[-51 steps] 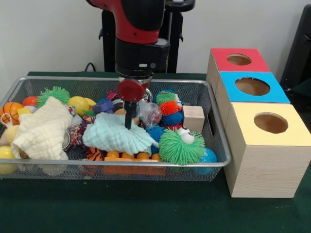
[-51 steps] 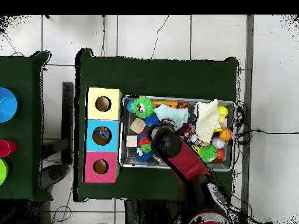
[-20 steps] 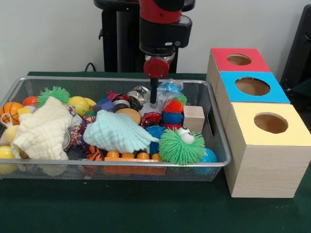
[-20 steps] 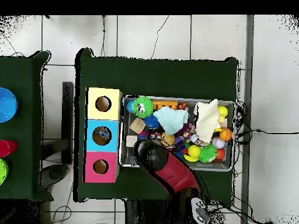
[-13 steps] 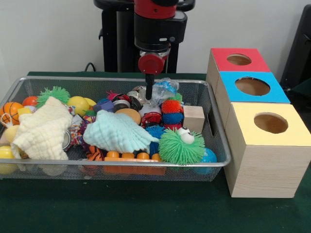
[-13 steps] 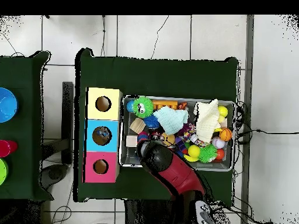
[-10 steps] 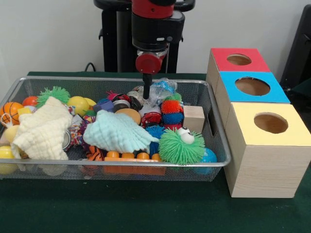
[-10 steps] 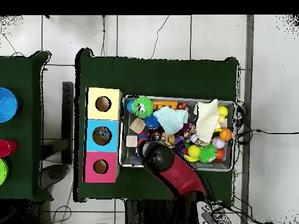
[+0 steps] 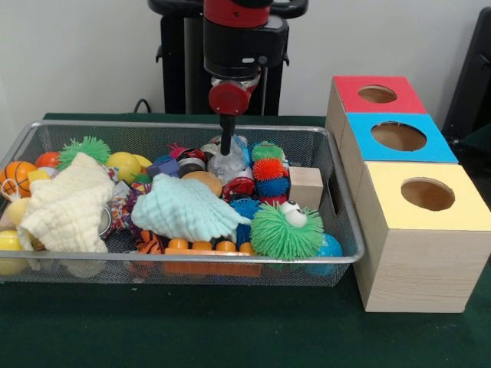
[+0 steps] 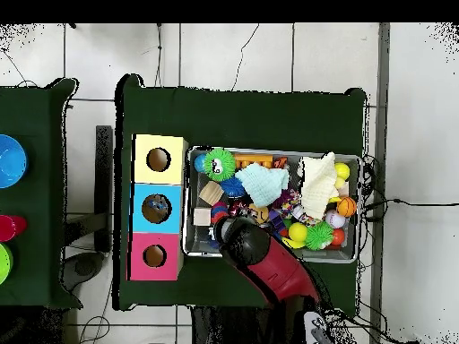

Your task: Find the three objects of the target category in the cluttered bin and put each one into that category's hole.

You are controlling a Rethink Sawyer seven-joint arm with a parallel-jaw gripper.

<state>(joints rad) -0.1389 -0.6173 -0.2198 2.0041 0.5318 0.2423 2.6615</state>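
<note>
From my station I see the gripper (image 9: pixel 225 146) hanging over the far middle of the wire bin (image 9: pixel 341 201), its dark tip lowered onto a crumpled clear plastic bag (image 9: pixel 229 162) that sits among the toys; the tip reads as one narrow black stem, so I cannot tell whether it is spread or pinching the plastic. Just right of the bag stands a stack of spiky balls (image 9: pixel 269 176) in green, red and blue, with a wooden cube (image 9: pixel 306 186) beside them. Nearer the front lie a pale mint cloth (image 9: pixel 186 210), a green fuzzy toy with eyes (image 9: pixel 287 231) and, on the left, a cream cloth (image 9: pixel 67 205). Outside the bin on the right stand three boxes in a row, each with a round hole on top: red box (image 9: pixel 377 95), blue box (image 9: pixel 399 138), yellow box (image 9: pixel 426 195). From overhead, the red arm (image 10: pixel 269 264) covers the bin's lower edge.
</note>
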